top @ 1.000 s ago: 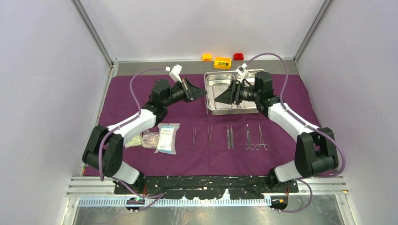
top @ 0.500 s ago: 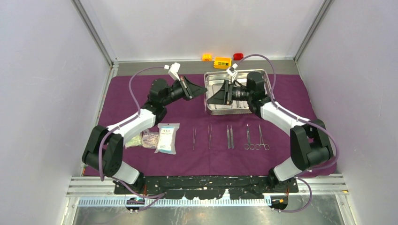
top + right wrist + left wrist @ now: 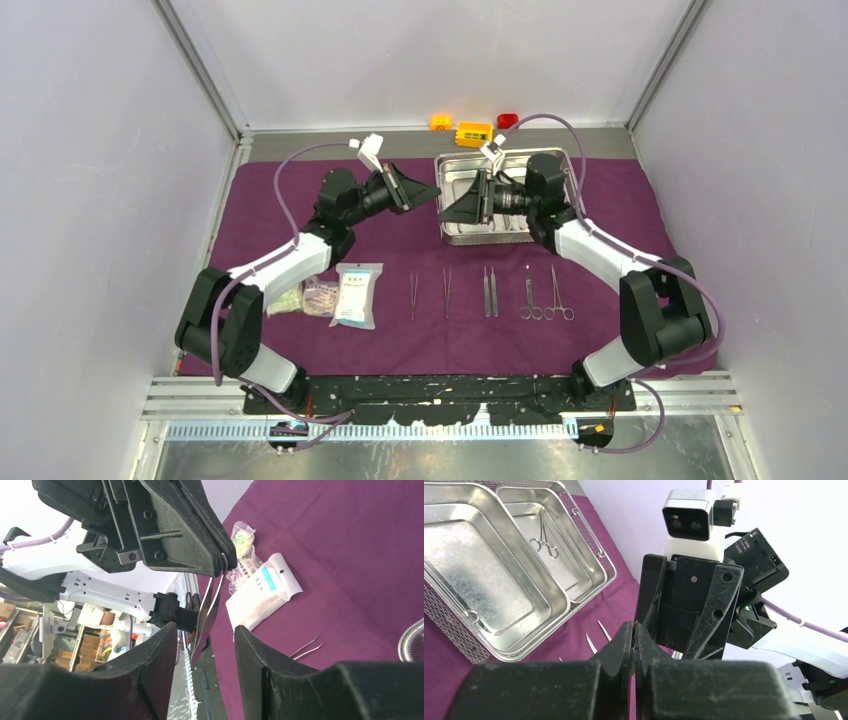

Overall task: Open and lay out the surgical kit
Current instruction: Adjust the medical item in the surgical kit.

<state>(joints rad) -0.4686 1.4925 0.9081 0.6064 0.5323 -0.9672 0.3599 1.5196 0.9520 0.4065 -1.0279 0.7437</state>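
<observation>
**A:** Where are the tweezers (image 3: pixel 210 607)?

**B:** In the air, off the cloth. The left tool (image 3: pixel 223 565) is clamped on their top end, so they hang tips-up between the spread fingers of the right tool (image 3: pixel 205 635). Those fingers stand either side of the steel without touching it.

**A:** Why hold them like that?

**B:** It looks like a hand-over. Pinching the very top leaves the shaft free for the other tool to take.

**A:** And around them?

**B:** The two tools meet over the 9 o'clock edge of the steel tray (image 3: pixel 555 577). Its near compartment is bare, and the far one holds a ring-handled instrument (image 3: pixel 544 544). The tray sits at 12 to 1 o'clock on the purple cloth (image 3: pixel 300 200), which covers the worktop (image 3: pixel 400 143).

**A:** What's already laid out?

**B:** A row of instruments (image 3: pixel 489 293) lies parallel toward 6 o'clock, spaced apart so each can be picked up singly. The sealed packets (image 3: pixel 356 296) are grouped at 8 o'clock. The toy bricks (image 3: pixel 474 133) sit past the cloth at 12.
</observation>
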